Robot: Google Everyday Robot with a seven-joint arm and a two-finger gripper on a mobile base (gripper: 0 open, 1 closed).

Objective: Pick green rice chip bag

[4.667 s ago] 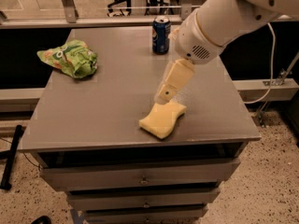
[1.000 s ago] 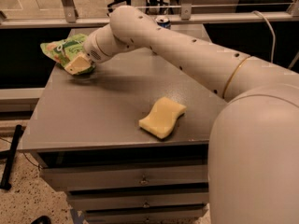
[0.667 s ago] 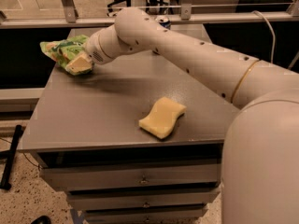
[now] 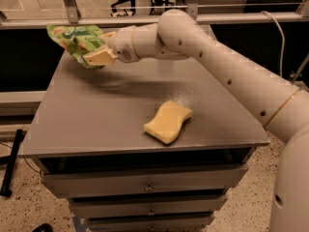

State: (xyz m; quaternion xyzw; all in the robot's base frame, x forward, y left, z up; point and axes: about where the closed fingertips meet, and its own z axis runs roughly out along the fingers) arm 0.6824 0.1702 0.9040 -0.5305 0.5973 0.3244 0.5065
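Observation:
The green rice chip bag [image 4: 73, 40] is a crumpled bright green foil bag with white lettering. It hangs in the air above the table's far left corner, lifted off the surface. My gripper [image 4: 99, 53] is shut on the bag's right side, its tan fingers [image 4: 96, 58] clamped over the foil. My white arm [image 4: 217, 62] reaches in from the right across the back of the table.
A yellow sponge [image 4: 168, 121] lies on the grey table [image 4: 96, 120] right of centre, near the front. Drawers [image 4: 145, 182] sit under the tabletop. A metal rail [image 4: 145, 18] runs behind the table. The soda can seen earlier is hidden behind the arm.
The gripper has closed on the bag and lifted it off the table, up and slightly right. The sponge has not moved.

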